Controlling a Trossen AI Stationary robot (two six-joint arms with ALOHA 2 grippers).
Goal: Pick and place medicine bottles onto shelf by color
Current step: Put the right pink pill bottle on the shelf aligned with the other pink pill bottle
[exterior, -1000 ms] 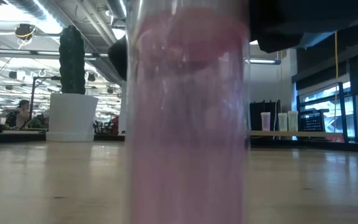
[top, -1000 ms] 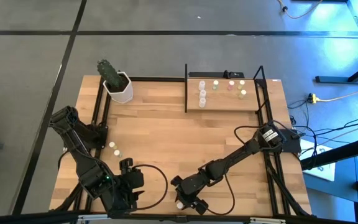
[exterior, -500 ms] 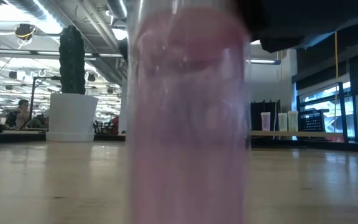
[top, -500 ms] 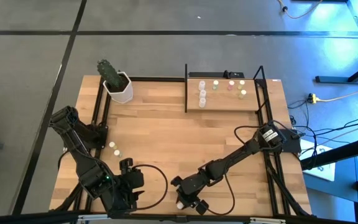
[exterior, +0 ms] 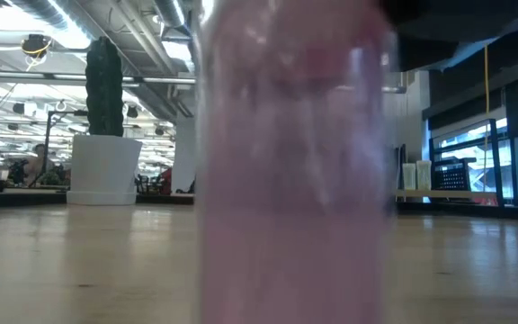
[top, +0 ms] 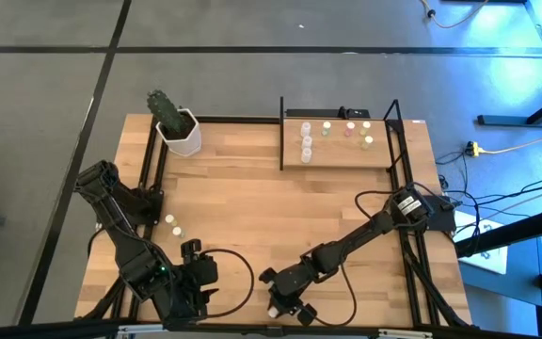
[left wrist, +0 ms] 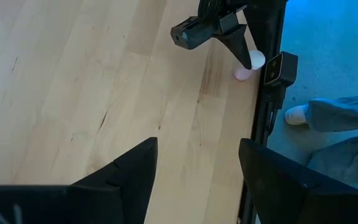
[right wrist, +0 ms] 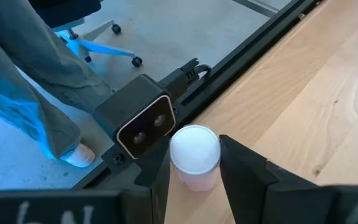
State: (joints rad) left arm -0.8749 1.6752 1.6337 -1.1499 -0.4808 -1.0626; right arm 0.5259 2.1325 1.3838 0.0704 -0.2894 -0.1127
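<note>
A pink medicine bottle (right wrist: 196, 177) with a white cap stands upright at the table's near edge, right before the low camera (right wrist: 143, 124), and fills the low view (exterior: 295, 162). My right gripper (top: 285, 306) is down at it, shut on it. My left gripper (left wrist: 197, 146) hangs open above the near left of the table (top: 200, 268), holding nothing. The shelf (top: 342, 158) at the far right carries several bottles (top: 306, 141). Two more bottles (top: 173, 225) stand on the table's left. My right gripper has the bottle between its two fingers (right wrist: 241, 168), one on each side of it just below the white cap (right wrist: 194, 149). The fingers slant down from the table's far right. The bottle stands upright with its base on the table.
A white plant pot (top: 179, 135) with a cactus stands at the far left. The black table frame (right wrist: 247, 43) runs just past the bottle. A person's legs (right wrist: 23, 93) and a chair base are beyond the near edge.
My right gripper's fingers have drawn in on the pink bottle. The bottle has slid a little toward the table's right, still upright. The left arm has kept still.
</note>
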